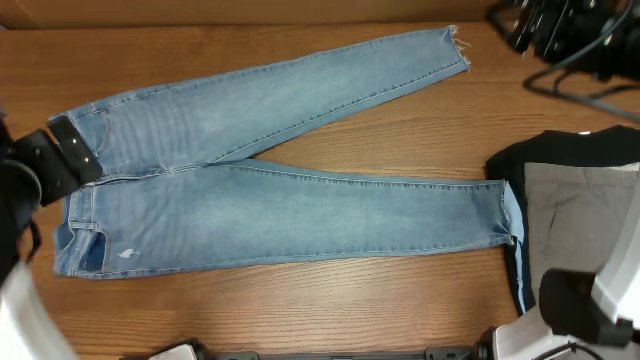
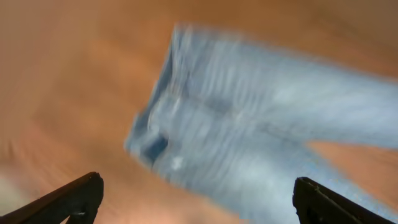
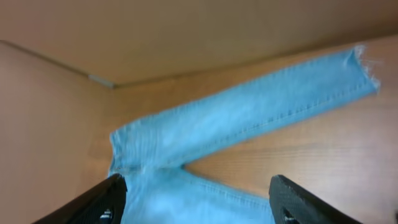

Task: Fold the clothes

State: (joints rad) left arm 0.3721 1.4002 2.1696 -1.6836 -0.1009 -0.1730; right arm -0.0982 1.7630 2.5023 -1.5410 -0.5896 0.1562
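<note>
The light-blue jeans (image 1: 290, 205) lie flat on the wooden table (image 1: 400, 310), waist at the left. The legs spread to the right in a V, with frayed hems at the far ends. My left gripper (image 1: 68, 150) is high above the waistband on the left edge. In the left wrist view the left gripper (image 2: 196, 199) is wide open above the blurred waist and pocket of the jeans (image 2: 249, 130). In the right wrist view the right gripper (image 3: 196, 199) is wide open and empty, high up past the far leg's frayed hem. My right arm (image 1: 595, 300) reaches to the top right.
A pile of black and grey clothes (image 1: 570, 195) lies at the right, just past the near leg's hem. Black cables and gear (image 1: 570, 40) sit at the top right corner. A wall or box edge (image 3: 186, 37) runs behind the table.
</note>
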